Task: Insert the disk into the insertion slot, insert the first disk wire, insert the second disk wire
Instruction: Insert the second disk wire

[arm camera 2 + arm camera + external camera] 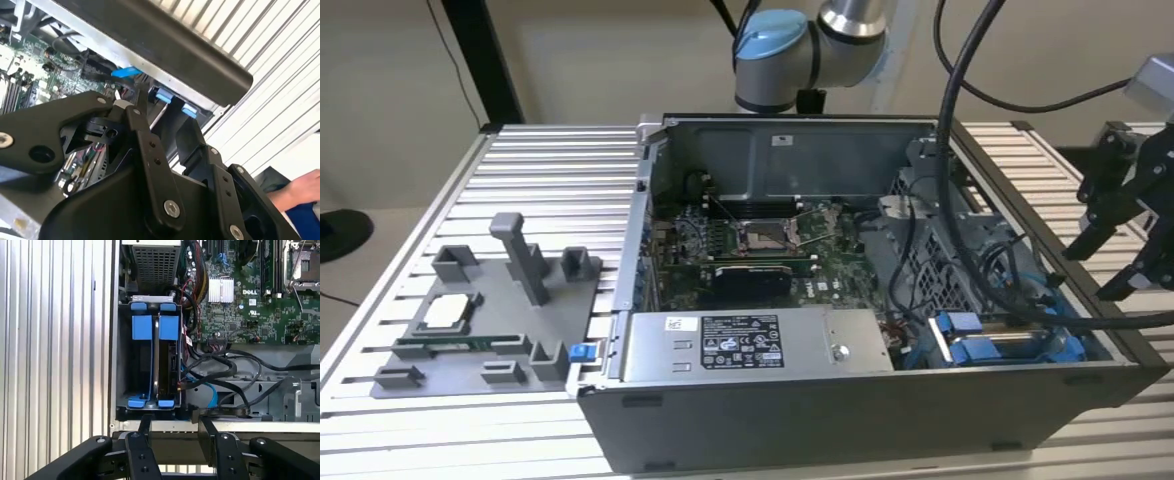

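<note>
Blue-framed disk (155, 360) sits in its slot at a corner of the computer case (854, 420), wires (211, 395) beside it not clearly plugged, gripper (175, 422) open and empty outside the wall.

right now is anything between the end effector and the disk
Nothing visible. In the first wrist view the disk sits uncovered in its bay, the open end effector hangs by the case rim beside it, and the cables lie next to the bay, not across it.

Probably a robotics lab; slatted aluminium bench (547, 160); opened computer (854, 415).
</note>
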Available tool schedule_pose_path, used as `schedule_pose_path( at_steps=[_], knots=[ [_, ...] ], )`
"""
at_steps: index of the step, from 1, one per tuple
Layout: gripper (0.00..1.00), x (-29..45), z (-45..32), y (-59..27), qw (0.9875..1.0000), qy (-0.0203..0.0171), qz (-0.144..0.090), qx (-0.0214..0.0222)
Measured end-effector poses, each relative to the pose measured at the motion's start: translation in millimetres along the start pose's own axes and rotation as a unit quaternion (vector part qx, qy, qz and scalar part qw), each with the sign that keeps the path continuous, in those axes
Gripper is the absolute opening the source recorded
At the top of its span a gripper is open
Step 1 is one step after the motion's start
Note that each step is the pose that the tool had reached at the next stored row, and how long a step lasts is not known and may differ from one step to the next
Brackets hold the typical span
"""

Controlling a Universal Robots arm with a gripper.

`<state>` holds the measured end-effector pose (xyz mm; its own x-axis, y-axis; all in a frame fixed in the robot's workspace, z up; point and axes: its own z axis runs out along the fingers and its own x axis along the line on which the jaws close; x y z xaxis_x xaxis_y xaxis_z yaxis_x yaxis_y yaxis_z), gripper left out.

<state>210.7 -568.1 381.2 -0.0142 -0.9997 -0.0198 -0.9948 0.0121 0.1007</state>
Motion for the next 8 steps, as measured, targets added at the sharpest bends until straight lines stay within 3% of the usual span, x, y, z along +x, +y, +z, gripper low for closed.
schedule_pose_path(
  at_steps=[4,8],
  knots=[
    [1.00,-2.9,3.3,-0.9,0.9999,-0.0003,0.006,-0.0108],
    [1.00,-6.7,8.1,-2.1,0.9998,-0.0010,0.013,-0.0179]
  ],
)
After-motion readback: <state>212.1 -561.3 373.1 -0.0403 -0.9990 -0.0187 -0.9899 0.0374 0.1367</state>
